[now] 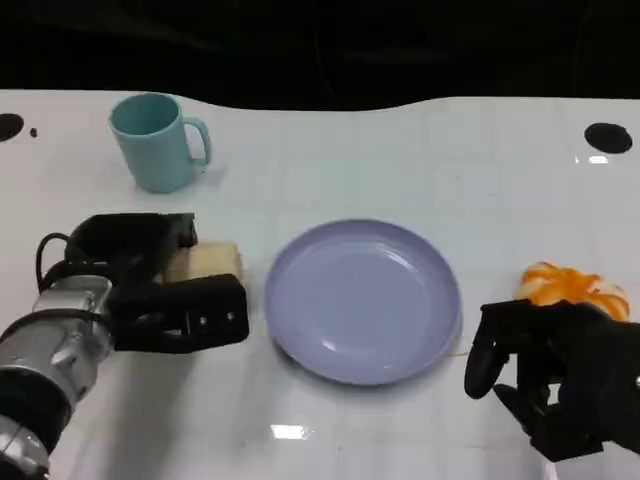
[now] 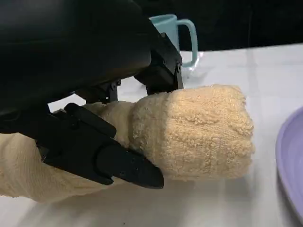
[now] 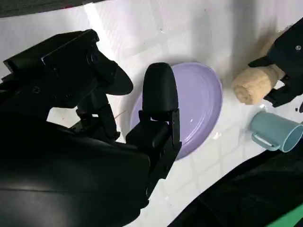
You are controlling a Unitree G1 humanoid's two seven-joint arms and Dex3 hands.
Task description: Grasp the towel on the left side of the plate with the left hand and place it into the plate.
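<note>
Left hand [image 1: 150, 285] is wrapped around the rolled towel [image 1: 205, 262], fingers on both sides of it, so it holds the roll, which lies on the table [image 1: 400, 160] just left of the plate [image 1: 362, 300]. From the left wrist view the fingers [image 2: 102, 158] cross the near face of the towel [image 2: 189, 132] and others press on its far side; the free end of the roll sticks out beyond them toward the plate's rim [image 2: 291, 165]. Whether the towel has left the table yet I cannot tell.

To do the step well, the grip should stay firm on the middle of the roll, since soft cloth gives and may slip or unroll. Lift straight up high enough for the hanging end to pass over the raised rim, then carry it sideways to the right until it sits above the plate's flat centre, lower, and only then loosen the fingers. Dragging it low would likely push the plate. The teal mug [image 1: 158, 140] stands well behind, out of the path.

Right hand [image 1: 560, 375] rests beyond the plate's right edge, fingers apart around nothing, beside an orange object [image 1: 575, 285]
</note>
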